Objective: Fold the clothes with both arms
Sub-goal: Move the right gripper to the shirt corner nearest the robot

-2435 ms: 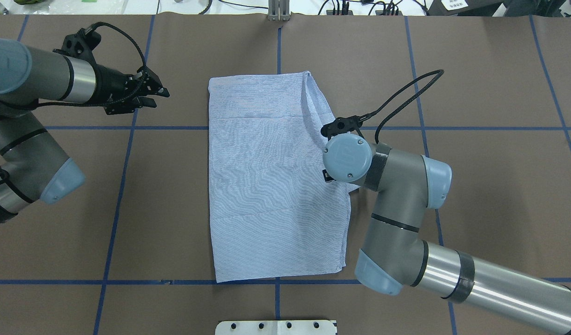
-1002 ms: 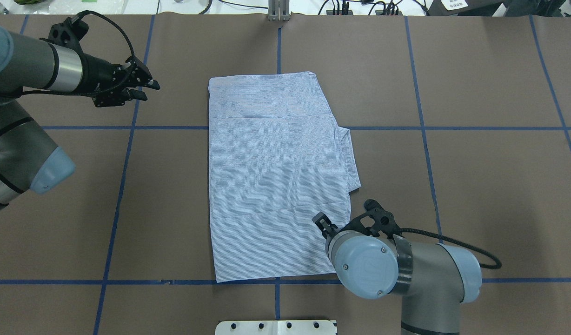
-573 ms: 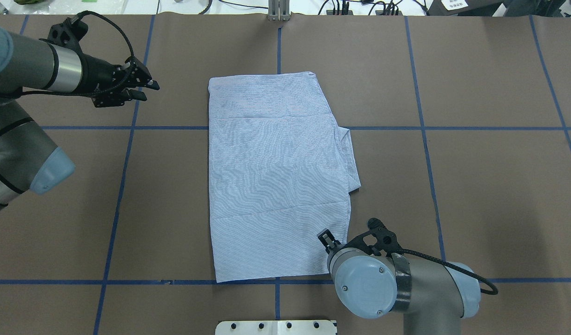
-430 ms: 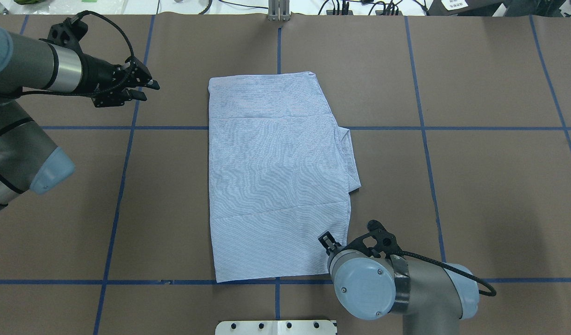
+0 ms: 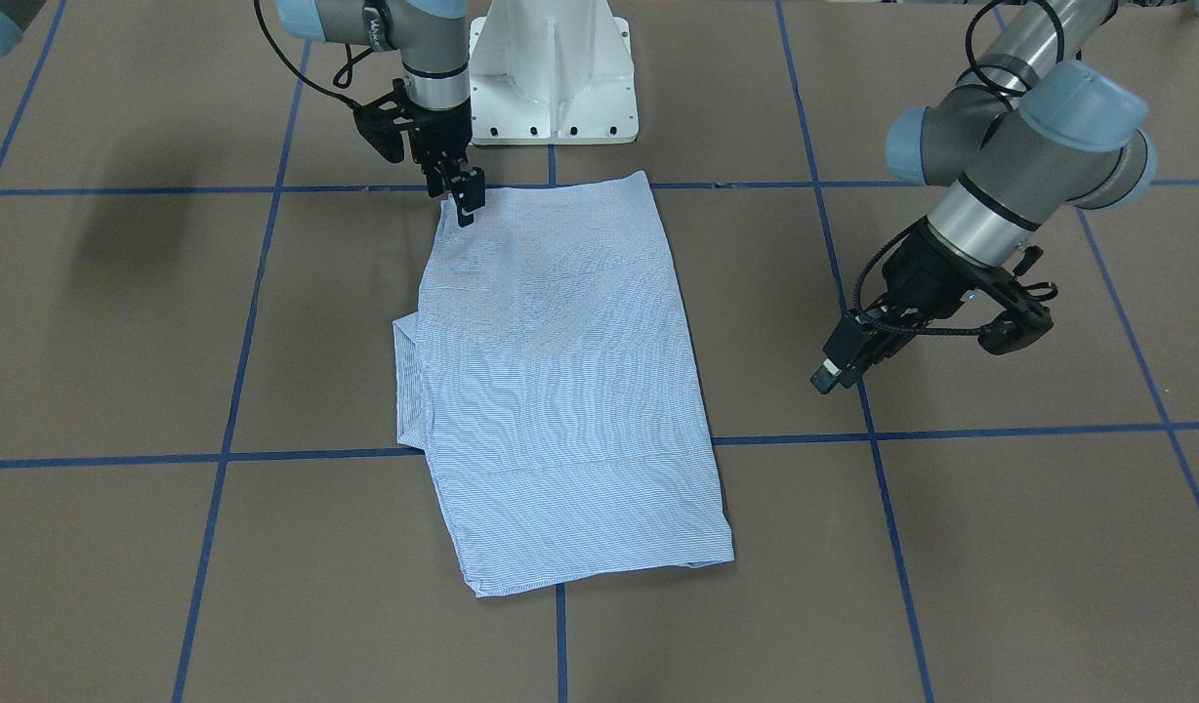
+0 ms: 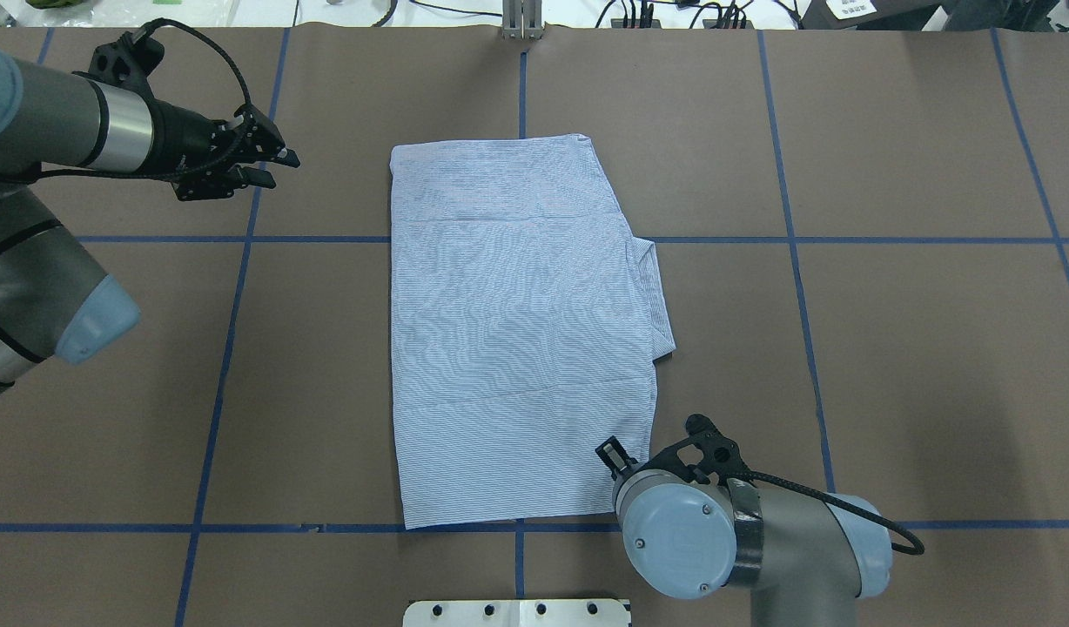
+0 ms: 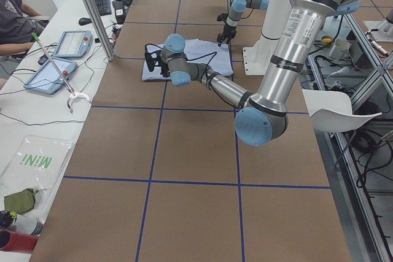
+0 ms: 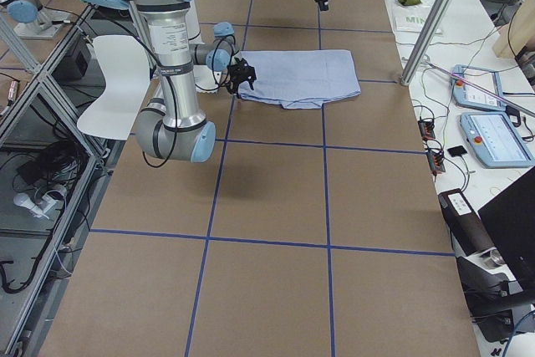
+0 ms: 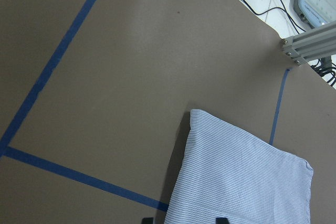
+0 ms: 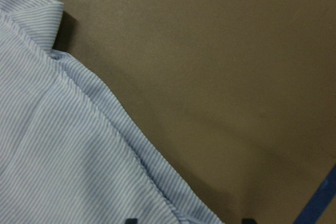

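Note:
The clothes are one light blue striped shirt (image 6: 517,331), folded into a long flat rectangle in the middle of the table (image 6: 891,348). A small flap of it sticks out on the right edge (image 6: 656,296). My right gripper (image 6: 617,455) points straight down at the shirt's near right corner (image 5: 453,220). It is open, and in the right wrist view the shirt's edge (image 10: 105,145) runs between its two spread fingertips. My left gripper (image 6: 273,168) is open and holds nothing. It hovers well to the left of the shirt's far left corner (image 9: 197,116).
Blue tape lines (image 6: 230,348) divide the brown table into squares. The white pedestal base (image 5: 551,68) stands just behind the shirt's near edge. An aluminium post (image 6: 521,19) is at the far edge. Tablets (image 7: 70,44) and a seated person (image 7: 15,19) are on the operators' side.
My right arm has swung from the shirt's right side back to its near right corner, leaving the side fold lying flat. The left gripper drew back slightly, then stayed still.

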Available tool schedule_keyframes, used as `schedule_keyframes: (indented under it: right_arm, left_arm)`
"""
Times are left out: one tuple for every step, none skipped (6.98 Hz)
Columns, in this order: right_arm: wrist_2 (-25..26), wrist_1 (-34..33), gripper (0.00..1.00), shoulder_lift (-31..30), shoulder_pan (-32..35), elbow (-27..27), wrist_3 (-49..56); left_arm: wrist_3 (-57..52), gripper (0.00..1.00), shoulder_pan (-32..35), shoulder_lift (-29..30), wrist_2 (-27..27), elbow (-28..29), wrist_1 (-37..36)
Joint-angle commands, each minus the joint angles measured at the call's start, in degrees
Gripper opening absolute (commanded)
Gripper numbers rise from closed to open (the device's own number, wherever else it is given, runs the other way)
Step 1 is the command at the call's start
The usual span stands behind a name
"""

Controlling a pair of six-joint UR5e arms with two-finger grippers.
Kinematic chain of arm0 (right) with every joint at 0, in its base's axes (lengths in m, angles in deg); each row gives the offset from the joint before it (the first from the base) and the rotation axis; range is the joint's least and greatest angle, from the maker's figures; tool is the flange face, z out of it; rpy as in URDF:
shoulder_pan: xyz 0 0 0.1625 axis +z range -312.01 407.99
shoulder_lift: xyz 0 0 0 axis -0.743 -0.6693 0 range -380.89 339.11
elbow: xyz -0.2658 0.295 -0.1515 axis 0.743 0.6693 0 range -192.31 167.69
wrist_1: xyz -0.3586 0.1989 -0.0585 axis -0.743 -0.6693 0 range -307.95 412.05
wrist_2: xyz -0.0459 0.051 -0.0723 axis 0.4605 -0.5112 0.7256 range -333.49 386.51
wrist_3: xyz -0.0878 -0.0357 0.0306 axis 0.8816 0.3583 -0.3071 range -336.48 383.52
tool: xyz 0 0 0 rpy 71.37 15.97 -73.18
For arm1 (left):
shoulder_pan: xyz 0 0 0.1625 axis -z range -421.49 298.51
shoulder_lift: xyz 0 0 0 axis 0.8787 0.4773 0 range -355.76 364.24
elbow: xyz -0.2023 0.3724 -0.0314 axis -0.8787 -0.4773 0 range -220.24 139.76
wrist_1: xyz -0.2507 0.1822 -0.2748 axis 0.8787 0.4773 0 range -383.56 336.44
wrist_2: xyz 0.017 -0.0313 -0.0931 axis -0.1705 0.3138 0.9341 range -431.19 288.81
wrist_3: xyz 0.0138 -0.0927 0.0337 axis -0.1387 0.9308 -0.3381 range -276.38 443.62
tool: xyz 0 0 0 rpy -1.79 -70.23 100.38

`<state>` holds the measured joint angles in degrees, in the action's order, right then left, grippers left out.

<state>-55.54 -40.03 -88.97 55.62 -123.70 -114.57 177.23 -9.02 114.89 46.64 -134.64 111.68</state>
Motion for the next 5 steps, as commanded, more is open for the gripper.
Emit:
schedule_keyframes:
  right_arm:
    - [0.0, -0.2, 0.26, -0.4, -0.1, 0.2, -0.1]
    - [-0.2, -0.7, 0.00, 0.1, -0.1, -0.6, -0.1]
    - [-0.3, -0.7, 0.00, 0.1, 0.1, -1.3, 0.5]
    - [-0.3, -0.7, 0.00, 0.1, 0.2, -1.3, 0.5]
    - [-0.3, -0.7, 0.00, 0.0, 0.3, -1.5, 0.5]
  left_arm:
    - [0.1, 0.50, 0.0, 0.0, 0.0, -0.1, -0.1]
    - [0.2, 0.50, 0.0, 0.0, -0.1, -0.1, -0.1]
    - [0.2, 0.50, 0.0, 0.0, -0.1, -0.1, -0.1]
    - [0.2, 0.50, 0.0, 0.0, -0.1, -0.1, -0.1]
    - [0.4, 0.50, 0.0, 0.0, -0.1, -0.3, -0.1]
